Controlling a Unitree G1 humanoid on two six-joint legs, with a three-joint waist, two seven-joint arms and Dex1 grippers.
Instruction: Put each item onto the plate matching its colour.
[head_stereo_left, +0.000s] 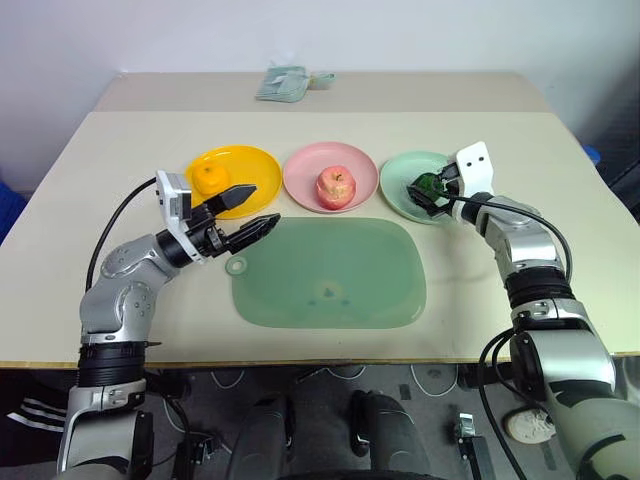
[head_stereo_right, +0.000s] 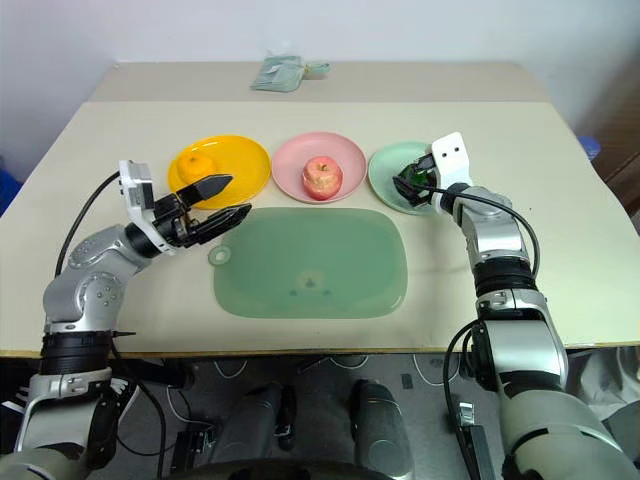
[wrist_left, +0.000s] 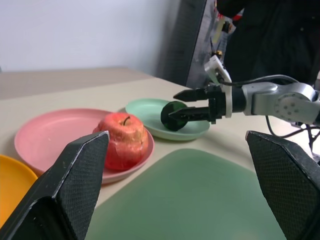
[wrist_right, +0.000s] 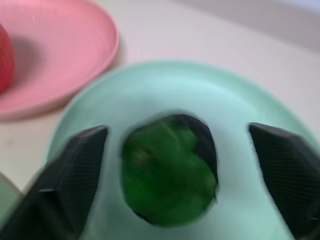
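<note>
Nearest you lies the big green mat (head_stereo_left: 328, 272), flat on the beige table (head_stereo_left: 80, 180) between your two arms. Behind it, three round plates sit in a row: the yellow plate (head_stereo_left: 250, 160) on your left, the pink plate (head_stereo_left: 305, 170) in the middle, the mint plate (head_stereo_left: 398, 180) on your right.

Your left gripper (head_stereo_left: 250, 210) hangs over the mat's far-left corner, just in front of the yellow plate, pointing toward the middle of the table. Its fingers stand wide apart with nothing between them.

Your right gripper (head_stereo_left: 428, 192) reaches over the mint plate. In the right wrist view its two fingers (wrist_right: 70, 175) stand well clear of the green ball (wrist_right: 167, 170) on either side, so the grip is wide and the ball is not clamped. The ball rests on the mint plate's middle.

You can see the apple (head_stereo_left: 336, 187) sitting upright on the pink plate, stem dimple up, and the orange (head_stereo_left: 209, 178) on the yellow plate, toward its left side.

Folded green cloth (head_stereo_left: 283, 83) lies at the table's far edge, well apart from the plates.
</note>
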